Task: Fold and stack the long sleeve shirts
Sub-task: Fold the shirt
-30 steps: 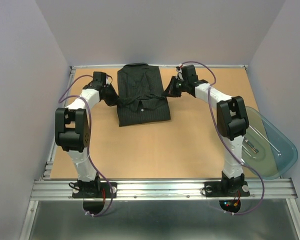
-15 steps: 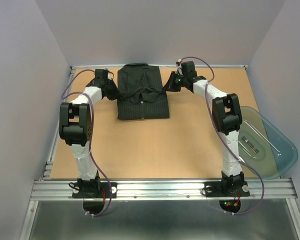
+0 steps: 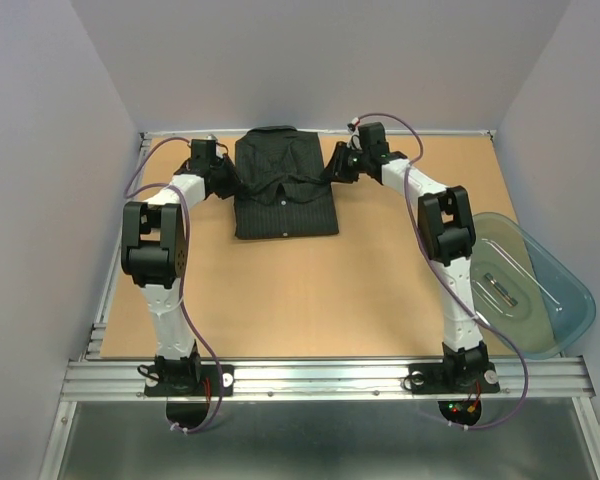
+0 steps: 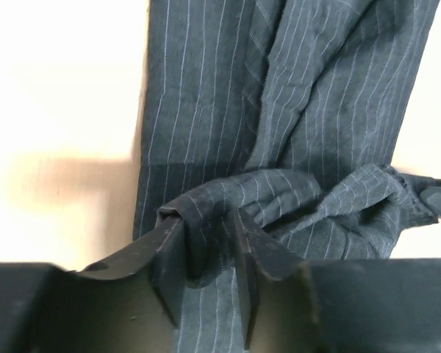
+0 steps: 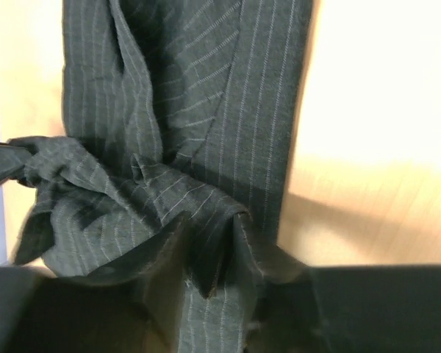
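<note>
View from above: the shirt (image 3: 283, 195) lies folded between the left gripper (image 3: 230, 182) and the right gripper (image 3: 332, 170). Each gripper is at one side edge, probably to lay the sleeves inward.

Left wrist: bunched pinstriped cloth fills the gap between slightly parted fingers (image 4: 169, 257). I cannot tell whether it is pinched or loose.

Right wrist: the same holds between its fingers (image 5: 242, 243).

No label or writing is legible.

No legible text or markings
</note>
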{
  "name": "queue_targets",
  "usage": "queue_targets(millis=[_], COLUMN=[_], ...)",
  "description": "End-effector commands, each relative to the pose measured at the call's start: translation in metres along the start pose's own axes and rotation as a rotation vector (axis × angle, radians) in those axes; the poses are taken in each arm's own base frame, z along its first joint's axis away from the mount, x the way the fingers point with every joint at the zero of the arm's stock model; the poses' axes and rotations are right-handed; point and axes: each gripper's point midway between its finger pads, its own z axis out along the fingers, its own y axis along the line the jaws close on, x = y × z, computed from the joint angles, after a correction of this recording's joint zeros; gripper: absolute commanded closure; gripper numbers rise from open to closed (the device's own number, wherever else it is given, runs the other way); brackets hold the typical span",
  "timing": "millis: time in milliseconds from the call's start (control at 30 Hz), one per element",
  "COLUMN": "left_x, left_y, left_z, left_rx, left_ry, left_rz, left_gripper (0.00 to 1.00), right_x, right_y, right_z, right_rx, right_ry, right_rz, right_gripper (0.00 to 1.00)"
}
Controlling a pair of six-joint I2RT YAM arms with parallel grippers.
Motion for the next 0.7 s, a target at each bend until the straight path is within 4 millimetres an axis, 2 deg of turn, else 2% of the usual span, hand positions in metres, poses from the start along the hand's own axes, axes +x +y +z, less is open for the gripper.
queue_targets(millis=[0, 33, 67, 100, 133, 167, 200, 233, 267, 367, 400, 433, 500, 533, 567, 600, 633, 667], left_x=[-0.042, -0.046, -0.049, -0.069, -0.069, -0.073, -0.087, -0.093, -0.103, -0.112, -0.11, -0.109, -0.092, -0.085, -0.064, -0.052, -0.031, -0.021], left_y=[-0.029, -0.031, -0.035, -0.051, -0.051, -0.054, -0.066, -0.069, -0.074, -0.084, -0.084, -0.083, -0.086, -0.087, -0.091, -0.093, -0.086, -0.092], left_z=[-0.017, -0.02, -0.024, -0.048, -0.049, -0.055, -0.072, -0.08, -0.098, -0.13, -0.136, -0.142, -0.151, -0.153, -0.154, -0.155, -0.149, -0.156], left_rx=[0.074, 0.079, 0.086, 0.105, 0.105, 0.108, 0.136, 0.129, 0.128, 0.134, 0.128, 0.118, 0.115, 0.114, 0.126, 0.131, 0.107, 0.118], left_ry=[-0.127, -0.139, -0.15, -0.219, -0.22, -0.238, -0.295, -0.327, -0.375, -0.443, -0.448, -0.458, -0.452, -0.449, -0.419, -0.406, -0.375, -0.377], left_rz=[0.062, 0.065, 0.072, 0.09, 0.09, 0.092, 0.103, 0.108, 0.112, 0.128, 0.127, 0.13, 0.148, 0.153, 0.17, 0.178, 0.186, 0.2], left_gripper=[0.36, 0.36, 0.26, 0.11, 0.09, 0.07, 0.05, 0.03, 0.03, 0.02, 0.02, 0.02, 0.02, 0.03, 0.03, 0.03, 0.03, 0.04], right_x=[-0.048, -0.052, -0.062, -0.083, -0.081, -0.087, -0.098, -0.103, -0.11, -0.111, -0.103, -0.101, -0.085, -0.071, -0.06, -0.049, -0.03, -0.017], right_y=[0.025, 0.027, 0.031, 0.045, 0.043, 0.042, 0.054, 0.056, 0.062, 0.071, 0.069, 0.078, 0.089, 0.089, 0.095, 0.095, 0.094, 0.094], right_z=[-0.017, -0.02, -0.029, -0.054, -0.053, -0.059, -0.076, -0.084, -0.099, -0.119, -0.12, -0.129, -0.131, -0.133, -0.132, -0.13, -0.125, -0.122], right_rx=[-0.035, -0.032, -0.022, 0.006, 0.011, 0.038, 0.043, 0.06, 0.078, 0.081, 0.075, 0.056, -0.011, -0.028, -0.063, -0.078, -0.091, -0.112], right_ry=[-0.12, -0.131, -0.16, -0.232, -0.228, -0.251, -0.29, -0.309, -0.338, -0.351, -0.331, -0.333, -0.29, -0.259, -0.232, -0.207, -0.164, -0.131], right_rz=[-0.085, -0.091, -0.105, -0.178, -0.194, -0.213, -0.246, -0.295, -0.322, -0.411, -0.426, -0.455, -0.476, -0.476, -0.48, -0.482, -0.478, -0.473], right_gripper=[0.48, 0.44, 0.35, 0.25, 0.25, 0.2, 0.18, 0.13, 0.11, 0.1, 0.1, 0.1, 0.1, 0.11, 0.14, 0.15, 0.17, 0.18])
